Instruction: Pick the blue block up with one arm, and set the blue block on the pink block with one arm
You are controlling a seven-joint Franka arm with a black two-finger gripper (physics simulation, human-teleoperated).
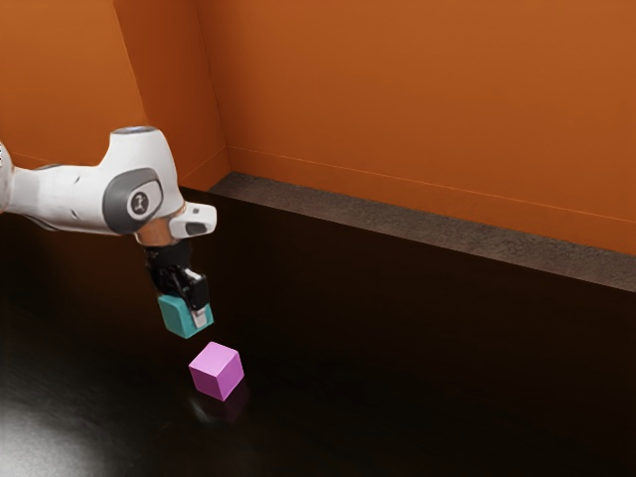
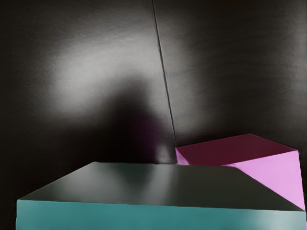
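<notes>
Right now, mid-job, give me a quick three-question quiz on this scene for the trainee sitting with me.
1. True or false: the blue block already rests on top of the pink block.
2. The gripper is: A) open over the pink block; B) shut on the blue block; C) shut on the pink block.
3. Fill in: in the exterior view, the pink block stands on the table, lower than the held block and toward the view's ____.

Key: 1 false, the blue block hangs in the gripper, off the table and beside the pink block rather than on it; 2 B; 3 right.
</notes>
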